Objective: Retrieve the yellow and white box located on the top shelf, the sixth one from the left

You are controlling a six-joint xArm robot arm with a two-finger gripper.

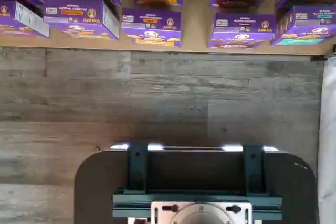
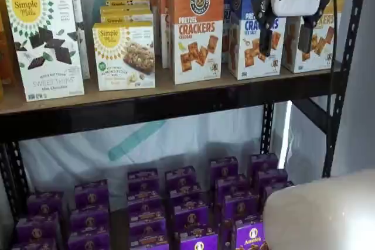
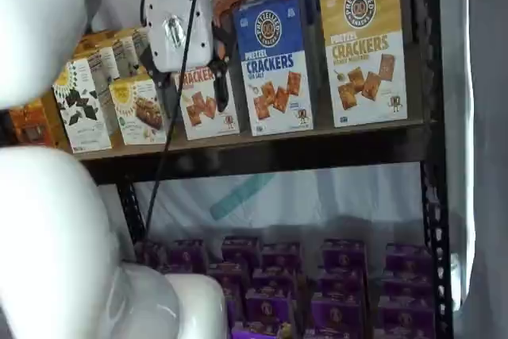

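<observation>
Cardboard all along the top shelf [image 3: 262,152], read left to right: white Simple Mills boxes [image 2: 45,45], then an orange Pretzel Crackers box [image 2: 196,33], then a blue one [image 3: 275,65], and last the yellow and white box [image 3: 363,49], upright at the right end just beside the blue one. Likely light and stiff-sided yet crushable, with a smooth printed skin that could slip; best pinched across the two narrow side walls, firm but not hard. Gripper [image 2: 285,42] hanging in front of the shelf, black fingers spread wide with a plain gap, pinching nothing, apparently clear of the box. Lower down, only small purple boxes [image 2: 193,215].
</observation>
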